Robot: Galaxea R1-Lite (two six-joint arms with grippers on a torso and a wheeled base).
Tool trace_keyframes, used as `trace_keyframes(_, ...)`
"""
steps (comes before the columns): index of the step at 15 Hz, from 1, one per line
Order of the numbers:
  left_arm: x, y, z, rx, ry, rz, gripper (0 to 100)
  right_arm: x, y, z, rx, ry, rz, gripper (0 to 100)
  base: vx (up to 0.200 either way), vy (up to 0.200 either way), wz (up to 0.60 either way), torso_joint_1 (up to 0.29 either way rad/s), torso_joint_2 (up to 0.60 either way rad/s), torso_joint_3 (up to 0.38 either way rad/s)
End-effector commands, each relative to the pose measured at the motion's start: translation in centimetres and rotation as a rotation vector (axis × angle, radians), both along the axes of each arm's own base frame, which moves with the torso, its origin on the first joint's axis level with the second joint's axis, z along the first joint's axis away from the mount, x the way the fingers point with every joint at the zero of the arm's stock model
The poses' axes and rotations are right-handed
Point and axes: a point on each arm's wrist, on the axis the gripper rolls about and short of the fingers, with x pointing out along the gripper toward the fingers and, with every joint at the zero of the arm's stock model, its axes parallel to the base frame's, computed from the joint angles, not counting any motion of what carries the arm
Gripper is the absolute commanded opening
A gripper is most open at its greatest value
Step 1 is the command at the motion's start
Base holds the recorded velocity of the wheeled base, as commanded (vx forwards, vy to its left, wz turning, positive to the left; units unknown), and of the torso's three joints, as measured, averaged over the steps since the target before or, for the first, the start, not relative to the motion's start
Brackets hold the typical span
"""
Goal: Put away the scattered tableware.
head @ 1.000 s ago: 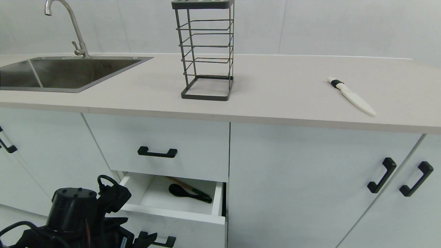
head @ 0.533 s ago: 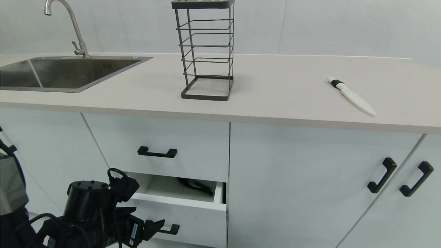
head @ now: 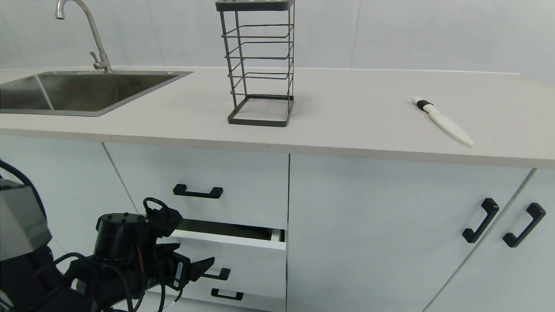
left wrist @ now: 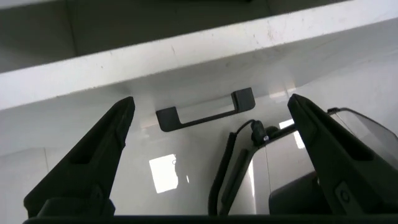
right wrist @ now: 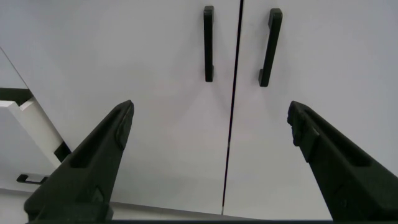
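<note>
The step in hand is judged to be the closing of the drawer under the worktop. The drawer is seen a little ajar, with a dark slit above its white front. The left claw is held low against that front, just beside the drawer handle. Its fingers are spread wide and nothing is held between them. In the left wrist view a black handle is framed between the two open fingers.

The right claw is also spread wide and empty, and is faced toward the paired cabinet doors.

The next move is judged to call for a straight, level push until the front sits flush with the neighbouring fronts. The claw would then have to be drawn clear and an arm raised to worktop height.

One piece of tableware is left out: a white knife with a black band. It lies flat on the right part of the worktop, near the front edge and well apart from the wire rack. Its long axis runs diagonally. The banded end lies toward the wall and the tapered tip points toward the front edge and the robot's right. A grasp across that axis would probably be needed.
</note>
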Motion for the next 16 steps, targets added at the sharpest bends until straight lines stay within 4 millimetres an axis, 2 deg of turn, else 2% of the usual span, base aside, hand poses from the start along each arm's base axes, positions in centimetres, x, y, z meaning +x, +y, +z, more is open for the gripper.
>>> trace_keyframes(1, 0.6, -0.1, -0.1, -0.002, -0.006, 0.002, 100, 0.0, 0.0, 0.0, -0.001, 0.002, 0.0, 100, 0.0, 0.0, 0.0, 0.0, 0.0, 0.0)
trace_keyframes(12, 3.2, -0.6, -1.1, -0.033, -0.061, 0.024, 100, 0.0, 0.0, 0.0, -0.001, 0.002, 0.0, 100, 0.0, 0.0, 0.0, 0.0, 0.0, 0.0)
trace_keyframes(14, 3.0, -0.6, -1.1, -0.033, -0.059, 0.022, 100, 0.0, 0.0, 0.0, -0.001, 0.002, 0.0, 100, 0.0, 0.0, 0.0, 0.0, 0.0, 0.0)
trace_keyframes(16, 1.6, -0.3, -0.9, -0.032, -0.058, 0.02, 100, 0.0, 0.0, 0.0, -0.001, 0.002, 0.0, 100, 0.0, 0.0, 0.0, 0.0, 0.0, 0.0)
